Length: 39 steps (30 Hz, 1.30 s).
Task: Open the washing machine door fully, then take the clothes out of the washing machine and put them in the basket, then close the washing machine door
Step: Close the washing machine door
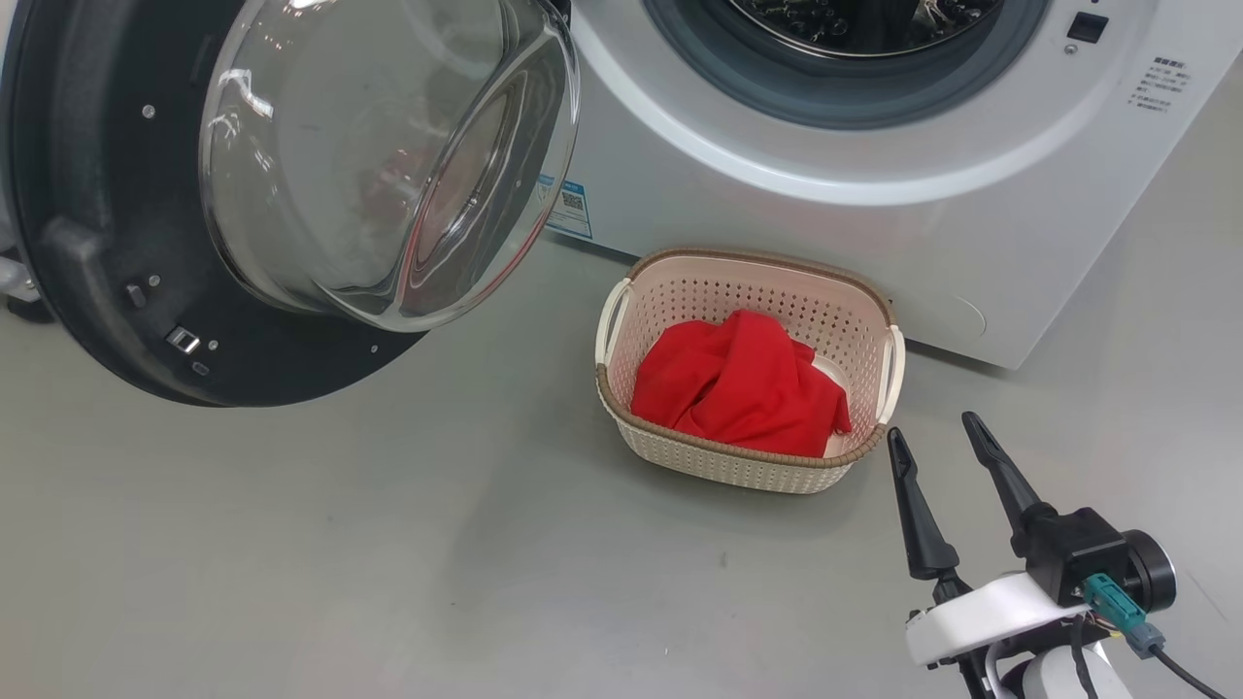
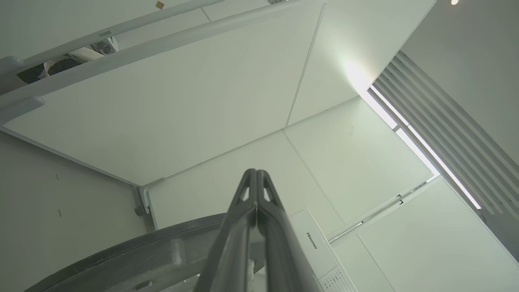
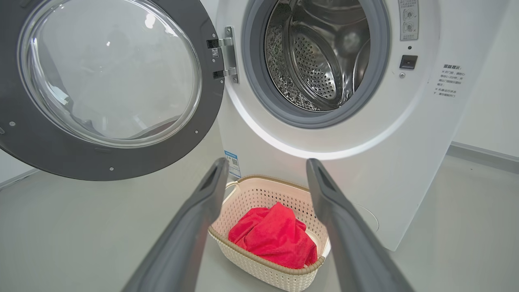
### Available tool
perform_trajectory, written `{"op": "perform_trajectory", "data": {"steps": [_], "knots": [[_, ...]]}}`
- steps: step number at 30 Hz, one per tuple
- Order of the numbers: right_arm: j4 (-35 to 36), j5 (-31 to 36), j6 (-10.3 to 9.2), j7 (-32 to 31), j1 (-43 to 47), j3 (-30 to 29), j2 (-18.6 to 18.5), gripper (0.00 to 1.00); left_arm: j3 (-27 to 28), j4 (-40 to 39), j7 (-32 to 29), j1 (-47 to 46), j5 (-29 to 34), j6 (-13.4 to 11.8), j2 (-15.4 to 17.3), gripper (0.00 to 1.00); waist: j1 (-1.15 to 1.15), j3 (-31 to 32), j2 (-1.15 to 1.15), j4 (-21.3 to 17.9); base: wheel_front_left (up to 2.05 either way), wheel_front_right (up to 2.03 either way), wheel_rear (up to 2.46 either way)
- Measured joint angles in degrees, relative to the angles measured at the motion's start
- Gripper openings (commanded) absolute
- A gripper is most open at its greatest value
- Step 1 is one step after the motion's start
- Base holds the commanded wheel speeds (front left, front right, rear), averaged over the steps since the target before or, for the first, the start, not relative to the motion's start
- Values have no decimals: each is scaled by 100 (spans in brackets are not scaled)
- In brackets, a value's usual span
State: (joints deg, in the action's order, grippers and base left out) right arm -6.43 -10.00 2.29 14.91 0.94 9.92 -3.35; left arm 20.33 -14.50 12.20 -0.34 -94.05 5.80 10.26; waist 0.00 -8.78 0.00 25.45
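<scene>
The washing machine door (image 1: 87, 194) hangs wide open at the left, its glass bowl facing me. The washing machine (image 1: 777, 223) stands behind, and its steel drum (image 3: 320, 61) looks empty. On the floor in front sits the basket (image 1: 757, 257) with the red clothes (image 1: 743, 383) bunched inside. My right gripper (image 1: 932, 429) is open and empty, just right of the basket; in the right wrist view the right gripper (image 3: 267, 162) frames the basket (image 3: 263, 194) and the clothes (image 3: 275, 239). My left gripper (image 2: 256, 172) is shut on nothing and points up beside the door's rim (image 2: 121, 259).
Bare grey floor (image 1: 388, 563) spreads in front of and left of the basket. The open door (image 3: 101, 158) overhangs the floor at the left. A white wall and a baseboard (image 3: 482, 152) run to the right of the machine. White panels and a ceiling light strip (image 2: 409, 138) are above.
</scene>
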Motion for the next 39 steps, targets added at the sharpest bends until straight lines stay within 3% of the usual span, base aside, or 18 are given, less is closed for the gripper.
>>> {"op": "perform_trajectory", "data": {"steps": [10, 18, 26, 39], "knots": [[-18, 9, 18, 0, -81, 77, -23, 100, 336, 1266, -790, -762, -894, -578, 938, 0, 0, -83, 0, -47, 0, 0, 0], [-56, 62, 66, 0, -199, 167, -41, 100, 191, 2003, -1454, -1324, -1185, -1044, 1517, 0, 0, -179, 0, -230, 0, 0, 0], [-70, 69, 115, 0, -338, 191, -56, 100, 4, 2668, -1875, -1665, -1283, -1162, 1780, 0, 0, -317, 0, -469, 0, 0, 0], [-58, 102, 114, 0, -513, 121, -101, 100, -326, 3288, -2301, -2226, -1439, -1174, 1892, 0, 0, -614, 0, -784, 0, 0, 0]]}}
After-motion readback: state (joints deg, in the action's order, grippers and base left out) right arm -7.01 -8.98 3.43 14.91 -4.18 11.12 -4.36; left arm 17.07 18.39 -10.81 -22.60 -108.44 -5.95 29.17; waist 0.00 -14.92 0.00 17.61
